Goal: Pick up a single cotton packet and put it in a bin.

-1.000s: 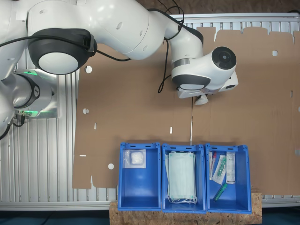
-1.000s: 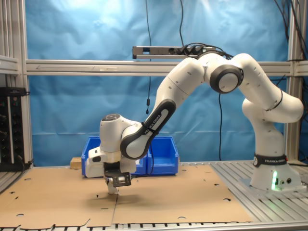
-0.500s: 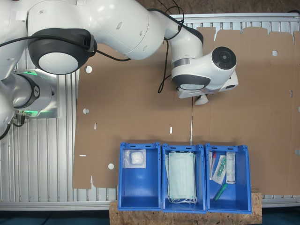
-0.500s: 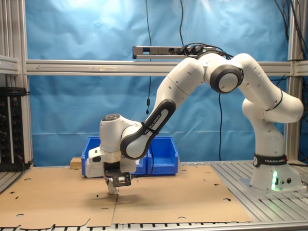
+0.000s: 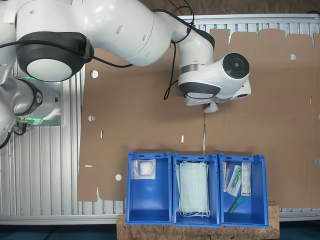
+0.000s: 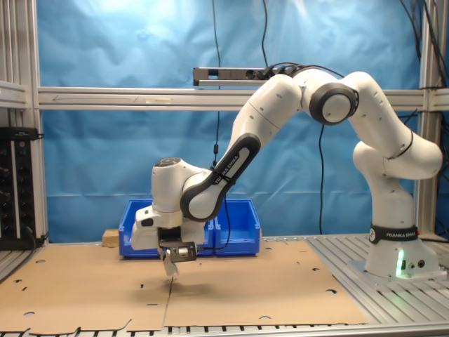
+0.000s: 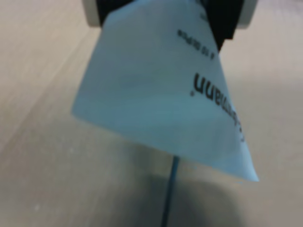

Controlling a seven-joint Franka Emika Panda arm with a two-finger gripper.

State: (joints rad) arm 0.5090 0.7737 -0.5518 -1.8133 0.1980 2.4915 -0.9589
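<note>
My gripper (image 7: 163,10) is shut on the cotton packet (image 7: 161,90), a flat white square with dark print that hangs tilted from the dark fingers (image 7: 223,21) above the cardboard. In the second exterior view the gripper (image 6: 170,258) holds the packet (image 6: 169,267) a little above the cardboard sheet. In the first exterior view the white hand covers the gripper (image 5: 210,105), and a corner of the packet (image 5: 212,107) peeks out below it. The bin (image 5: 148,207) is the blue crate at the first exterior view's left, with a white square packet (image 5: 144,169) inside.
Beside the bin stand a blue crate of pale green face masks (image 5: 194,187) and a blue crate of syringes and sachets (image 5: 239,182). Brown cardboard (image 5: 145,115) covers the table. The arm's base (image 6: 393,256) stands at the second exterior view's right. Blue crates (image 6: 238,219) sit behind the hand.
The hand has risen off the cardboard with the packet in its grip and shifted slightly toward the first exterior view's left. The packet now hangs in the air.
</note>
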